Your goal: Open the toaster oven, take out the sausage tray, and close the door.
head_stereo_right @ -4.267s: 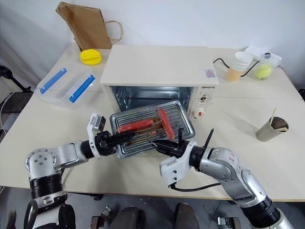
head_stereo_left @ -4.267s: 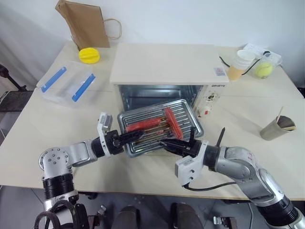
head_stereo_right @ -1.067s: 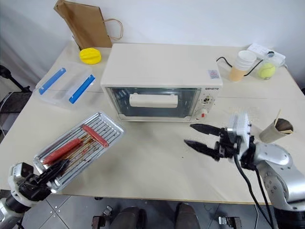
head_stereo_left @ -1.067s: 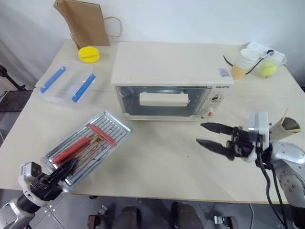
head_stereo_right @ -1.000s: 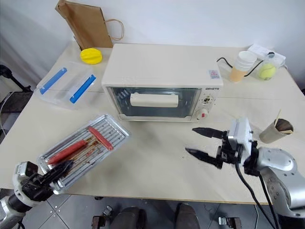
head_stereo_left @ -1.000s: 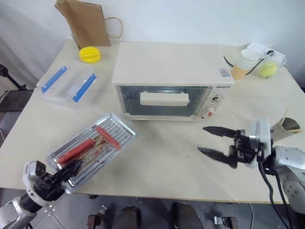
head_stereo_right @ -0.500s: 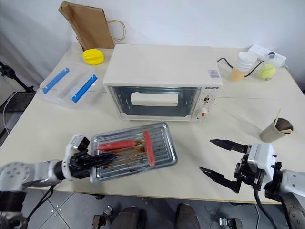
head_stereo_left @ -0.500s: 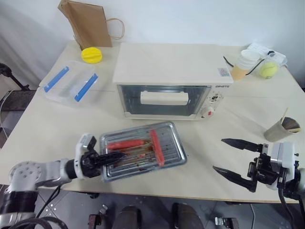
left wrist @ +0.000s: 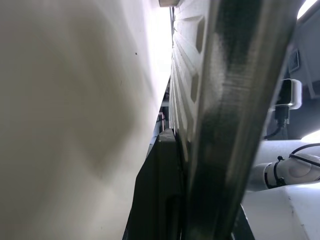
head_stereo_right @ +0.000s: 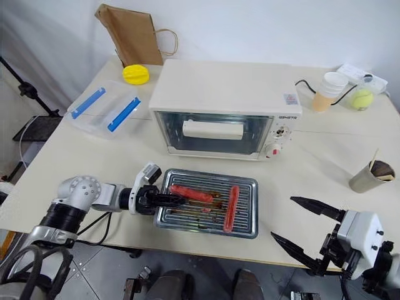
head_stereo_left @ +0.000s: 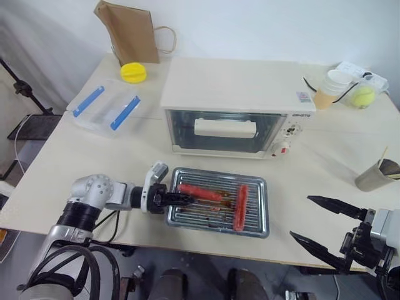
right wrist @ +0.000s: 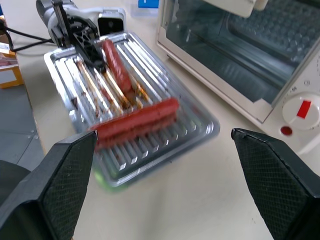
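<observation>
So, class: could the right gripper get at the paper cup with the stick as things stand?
Probably yes: the right gripper is open, and bare table lies between it and the paper cup.

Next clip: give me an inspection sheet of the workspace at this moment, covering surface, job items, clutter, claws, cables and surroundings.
Surface: cream table, no spills seen.
Job's things: toaster oven at centre back, door shut; sausage tray out in front of it with two red sausages.
Clutter: clear box with blue clips, yellow lid, brown paper bag, stacked cups, tennis ball in a container, paper cup with a stick.
Claws: left claw shut on the tray's left rim; right claw open, holding nothing, at the table's near right edge.
Cables: black cord behind the oven.
Surroundings: white wall, black stand at left.
</observation>
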Controlling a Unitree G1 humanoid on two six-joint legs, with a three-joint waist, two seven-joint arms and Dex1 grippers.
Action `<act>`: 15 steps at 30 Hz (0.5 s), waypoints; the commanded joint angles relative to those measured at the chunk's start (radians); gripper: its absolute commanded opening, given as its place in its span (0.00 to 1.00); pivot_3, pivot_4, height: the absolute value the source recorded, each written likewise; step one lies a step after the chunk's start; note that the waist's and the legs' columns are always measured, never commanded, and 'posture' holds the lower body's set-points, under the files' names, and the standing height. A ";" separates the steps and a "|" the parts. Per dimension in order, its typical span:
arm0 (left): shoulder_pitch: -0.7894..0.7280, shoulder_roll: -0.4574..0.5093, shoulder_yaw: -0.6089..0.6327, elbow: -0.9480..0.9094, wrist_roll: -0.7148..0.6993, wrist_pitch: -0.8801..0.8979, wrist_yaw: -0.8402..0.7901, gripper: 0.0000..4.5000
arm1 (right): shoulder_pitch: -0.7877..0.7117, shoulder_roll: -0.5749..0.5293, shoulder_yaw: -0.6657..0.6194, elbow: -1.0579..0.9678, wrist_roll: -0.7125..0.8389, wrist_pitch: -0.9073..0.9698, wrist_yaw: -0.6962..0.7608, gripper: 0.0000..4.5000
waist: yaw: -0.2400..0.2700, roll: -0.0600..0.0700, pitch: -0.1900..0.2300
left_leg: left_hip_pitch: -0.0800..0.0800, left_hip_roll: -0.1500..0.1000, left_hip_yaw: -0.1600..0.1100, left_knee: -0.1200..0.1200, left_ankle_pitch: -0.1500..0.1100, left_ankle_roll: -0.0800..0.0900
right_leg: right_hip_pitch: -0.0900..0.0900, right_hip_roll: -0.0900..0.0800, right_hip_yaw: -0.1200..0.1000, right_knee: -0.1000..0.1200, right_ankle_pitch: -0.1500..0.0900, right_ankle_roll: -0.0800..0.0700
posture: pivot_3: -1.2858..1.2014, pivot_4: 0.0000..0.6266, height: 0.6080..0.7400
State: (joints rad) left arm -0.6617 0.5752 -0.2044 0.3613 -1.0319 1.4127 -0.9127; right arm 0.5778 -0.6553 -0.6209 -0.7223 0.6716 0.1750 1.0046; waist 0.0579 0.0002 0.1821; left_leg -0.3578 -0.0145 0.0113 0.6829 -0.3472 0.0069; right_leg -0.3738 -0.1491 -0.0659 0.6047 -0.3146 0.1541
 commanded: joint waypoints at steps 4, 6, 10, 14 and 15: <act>-0.040 -0.105 -0.017 0.081 0.127 0.041 0.027 0.00 | 0.013 0.004 -0.029 -0.062 0.025 -0.002 -0.035 1.00 | 0.015 0.003 -0.002 | 0.004 -0.001 -0.004 0.000 -0.002 0.003 | 0.006 -0.002 0.002 -0.004 0.002 0.002 | 0.52 0.24 1.00; -0.039 -0.125 0.016 0.088 0.146 0.066 0.057 0.00 | 0.013 0.004 -0.026 -0.066 0.028 -0.001 -0.042 1.00 | 0.018 0.004 -0.002 | 0.004 0.000 -0.005 0.000 -0.002 0.004 | 0.007 -0.002 0.002 -0.006 0.003 0.003 | 0.52 0.24 1.00; -0.026 -0.149 0.096 0.062 0.163 0.152 0.125 0.00 | 0.009 0.003 -0.013 -0.068 0.026 -0.003 -0.051 1.00 | 0.018 0.004 -0.002 | 0.004 0.000 -0.005 0.000 -0.002 0.004 | 0.008 -0.002 0.002 -0.007 0.003 0.003 | 0.52 0.24 1.00; 0.005 -0.158 0.161 -0.003 0.190 0.157 0.192 0.10 | -0.001 0.000 0.000 -0.059 0.021 -0.005 -0.051 1.00 | 0.011 0.004 -0.002 | 0.005 0.000 -0.005 -0.001 -0.002 0.004 | 0.008 -0.002 0.002 -0.007 0.003 0.003 | 0.52 0.24 1.00; 0.013 -0.159 0.181 -0.027 0.189 0.157 0.205 0.15 | -0.005 0.000 0.003 -0.054 0.020 -0.007 -0.050 1.00 | 0.008 0.004 -0.002 | 0.005 0.000 -0.005 -0.001 -0.002 0.003 | 0.008 -0.002 0.002 -0.007 0.003 0.003 | 0.52 0.24 1.00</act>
State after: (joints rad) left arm -0.6830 0.4224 -0.0241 0.3467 -0.8759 1.5615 -0.7458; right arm 0.5736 -0.6545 -0.6140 -0.7608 0.6806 0.1769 0.9562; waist 0.0663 0.0043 0.1797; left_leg -0.3531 -0.0138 0.0065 0.6821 -0.3497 0.0098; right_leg -0.3665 -0.1505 -0.0640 0.5981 -0.3114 0.1575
